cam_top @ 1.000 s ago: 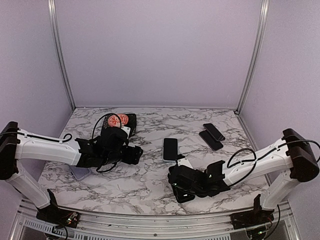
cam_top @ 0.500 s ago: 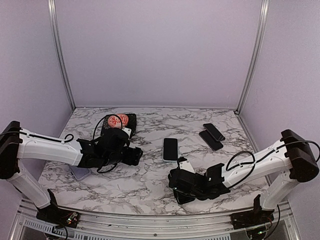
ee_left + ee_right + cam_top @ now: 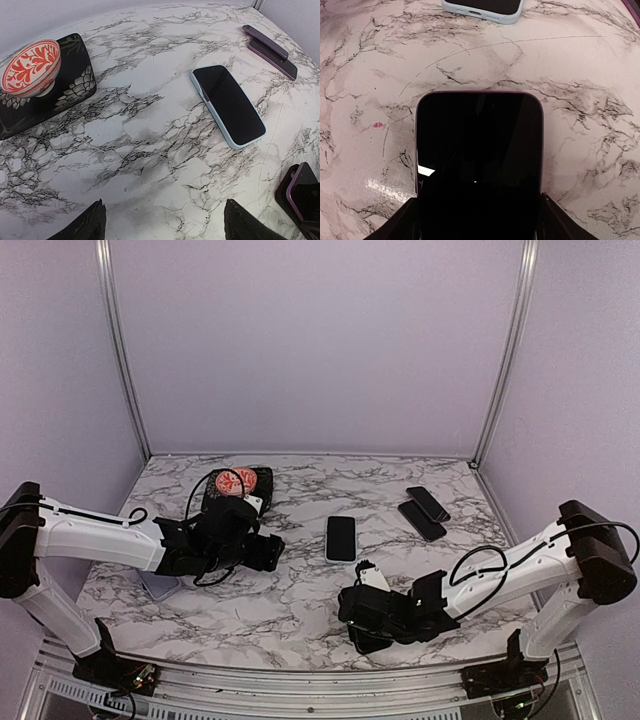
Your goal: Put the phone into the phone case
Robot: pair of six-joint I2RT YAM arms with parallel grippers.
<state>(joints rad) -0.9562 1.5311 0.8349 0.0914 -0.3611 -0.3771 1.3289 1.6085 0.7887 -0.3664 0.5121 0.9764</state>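
My right gripper (image 3: 366, 632) is shut on a black phone with a purple rim (image 3: 479, 150), one finger on each long side, low over the marble near the front edge. The same phone shows in the left wrist view (image 3: 300, 192). A phone in a light blue case (image 3: 341, 537) lies screen up mid-table, ahead of the held phone (image 3: 485, 6) and right of my left gripper (image 3: 228, 105). My left gripper (image 3: 272, 550) is open and empty over bare marble (image 3: 167, 227). Two dark purple flat items (image 3: 425, 512), phones or cases, lie at the back right (image 3: 270, 50).
A red-and-white patterned bowl (image 3: 236, 481) sits on a black floral tray (image 3: 77, 82) at the back left. A pale flat item (image 3: 160, 586) lies under my left arm. Bare marble (image 3: 150, 150) lies between the grippers.
My right gripper has shifted slightly toward the near edge with the black phone in it. My left arm has barely moved.
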